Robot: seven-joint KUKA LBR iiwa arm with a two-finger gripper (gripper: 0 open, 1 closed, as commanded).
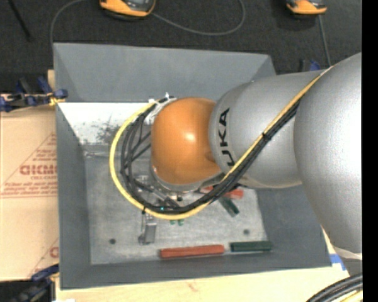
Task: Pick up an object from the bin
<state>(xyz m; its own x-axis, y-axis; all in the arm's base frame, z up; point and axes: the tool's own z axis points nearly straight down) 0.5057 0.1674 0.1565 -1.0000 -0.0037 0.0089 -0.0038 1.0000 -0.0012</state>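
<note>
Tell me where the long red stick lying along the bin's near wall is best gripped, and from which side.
Likely at its middle, across the narrow width, coming straight down. The red stick lies flat on the bin floor, so nothing fits beneath it, and a dark green stick crowds one end; the middle is free.

Arm (pixel 271 131) over bin (pixel 101 231) mid; claw (pixel 148 230) prob. lower-left; red bar (pixel 192 251), green bar (pixel 251 247) by near wall.

At least two red bars (pixel 192 251), two green bars (pixel 251 247)
</note>
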